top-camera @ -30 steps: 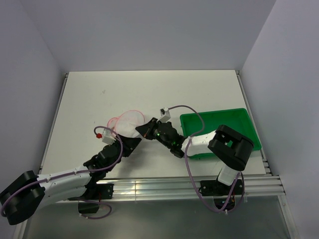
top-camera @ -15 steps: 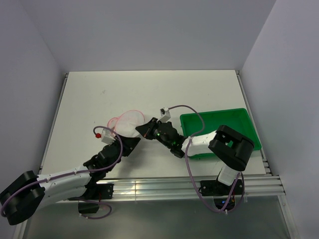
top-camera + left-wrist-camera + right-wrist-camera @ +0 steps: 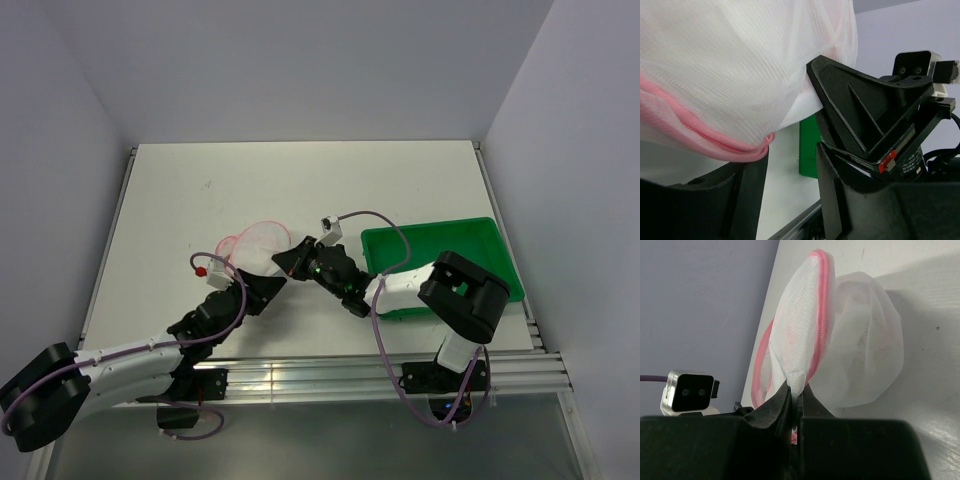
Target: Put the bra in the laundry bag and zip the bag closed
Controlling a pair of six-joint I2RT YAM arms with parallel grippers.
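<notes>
While right claw (image 3: 795, 396) stays pinched on the laundry bag (image 3: 860, 355) mesh, left claw (image 3: 790, 156), jaws apart, has barely moved; zip still unclosed.

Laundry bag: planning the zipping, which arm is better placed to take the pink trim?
Left, likely: the left tool stands open at the pink trim; the right tool is shut on the laundry bag.

No legible text, brand, number or sign found in any view. A small red tab (image 3: 886, 161), right of the laundry bag (image 3: 730, 70), is too small to read.
</notes>
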